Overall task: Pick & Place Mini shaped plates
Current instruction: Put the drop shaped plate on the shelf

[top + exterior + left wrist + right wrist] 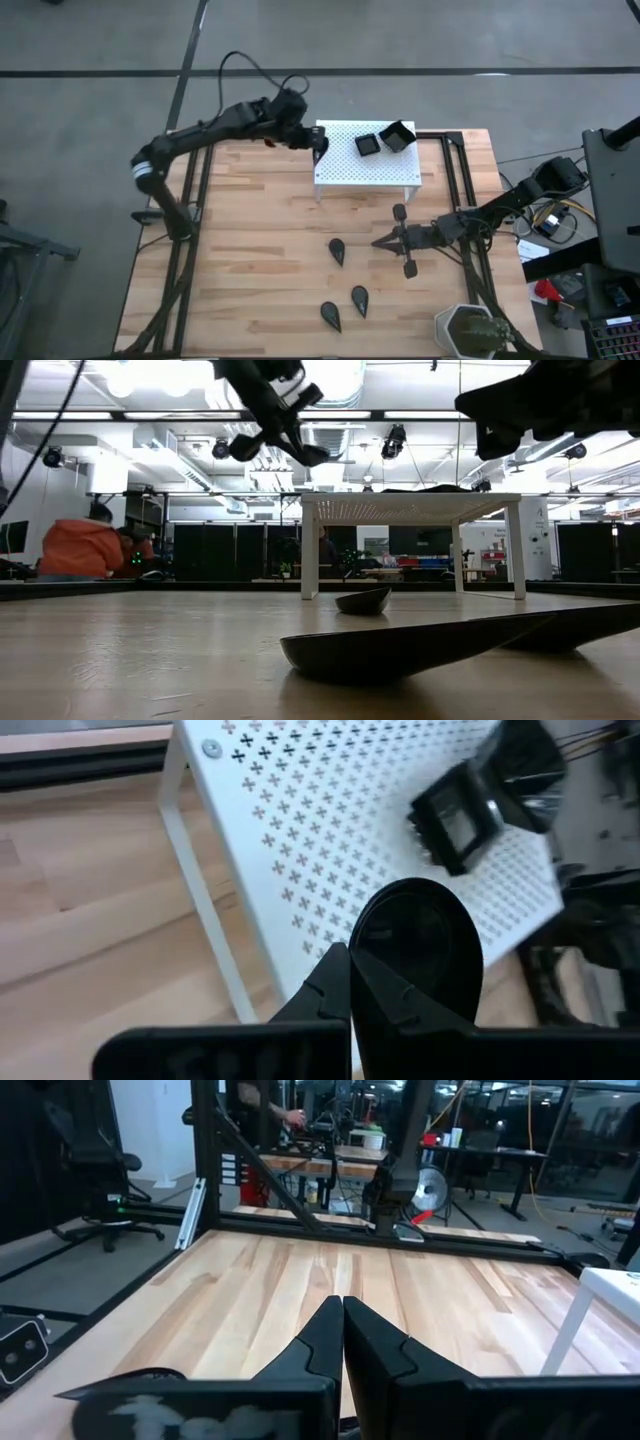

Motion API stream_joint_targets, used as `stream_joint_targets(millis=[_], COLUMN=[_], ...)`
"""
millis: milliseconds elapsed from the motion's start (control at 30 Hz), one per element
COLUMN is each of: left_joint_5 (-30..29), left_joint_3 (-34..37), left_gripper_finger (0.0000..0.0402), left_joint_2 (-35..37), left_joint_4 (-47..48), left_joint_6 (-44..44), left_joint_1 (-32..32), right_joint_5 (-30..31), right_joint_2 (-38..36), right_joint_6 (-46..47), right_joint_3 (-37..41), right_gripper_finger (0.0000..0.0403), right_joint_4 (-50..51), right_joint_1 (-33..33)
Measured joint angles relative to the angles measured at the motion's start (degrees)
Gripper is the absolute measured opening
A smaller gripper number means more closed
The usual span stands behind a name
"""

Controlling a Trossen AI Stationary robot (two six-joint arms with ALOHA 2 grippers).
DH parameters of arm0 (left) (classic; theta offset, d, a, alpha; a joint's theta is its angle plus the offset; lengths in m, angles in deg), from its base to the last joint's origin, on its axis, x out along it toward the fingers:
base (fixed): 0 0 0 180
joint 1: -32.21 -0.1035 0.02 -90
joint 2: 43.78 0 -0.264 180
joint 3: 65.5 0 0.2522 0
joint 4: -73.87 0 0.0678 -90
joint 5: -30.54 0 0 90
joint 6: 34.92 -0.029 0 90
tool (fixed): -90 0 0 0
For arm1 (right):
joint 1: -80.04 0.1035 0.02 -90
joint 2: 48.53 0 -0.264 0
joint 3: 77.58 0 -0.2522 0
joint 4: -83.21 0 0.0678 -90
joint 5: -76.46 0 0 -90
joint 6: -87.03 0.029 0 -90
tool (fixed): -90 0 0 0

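High view: left gripper (320, 150) up at the left edge of the white stand (350, 175), squeezed tight on a held teardrop plate (420, 935). From the left wrist view, that plate black and smooth, pinched at its edge between the two dark fingers (330, 985), hanging over the stand's holey top near its left corner. From the low view, held up higher than the stand's top, not touching it.

On top of the stand, toward its back right part, a square plate (368, 145) lying flat; a second square plate (398, 135) just beside it to the right, tipped at a slant.

On the wooden table (250, 230) in front of the stand, three more black plates lying flat: first loose plate (331, 316) farthest from the stand; second loose plate (338, 251) closest to the stand; third loose plate (359, 299) near the first.

Right gripper (380, 241) well above the table in front of the stand's right half, fingers pressed together with nothing between them, pointing at the second loose plate but apart from it.

White pot (468, 330) with a green plant far from the stand, at the table's front right corner.
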Motion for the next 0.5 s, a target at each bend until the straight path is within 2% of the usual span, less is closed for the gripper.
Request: stream_joint_targets(millis=[267, 400, 500], left_joint_5=[-0.4, -3.4, -3.4], left_joint_3=[-11.2, -12.9, -12.7], left_gripper_finger=[0.0, 0.0, 0.0], left_joint_2=[-10.1, -12.9, -13.6], left_joint_4=[4.5, 7.6, 7.6], left_joint_6=[-2.2, -3.2, -3.6], left_joint_1=[-0.2, 0.1, 0.3], right_joint_5=[-0.1, -0.1, -0.1], right_joint_2=[0.0, 0.0, 0.0], right_joint_6=[0.7, 0.7, 1.0], right_joint_3=[0.4, 0.7, 0.7], right_gripper_finger=[0.0008, 0.0008, 0.0008], right_joint_4=[0.1, 0.2, 0.1], right_joint_1=[0.0, 0.0, 0.0])
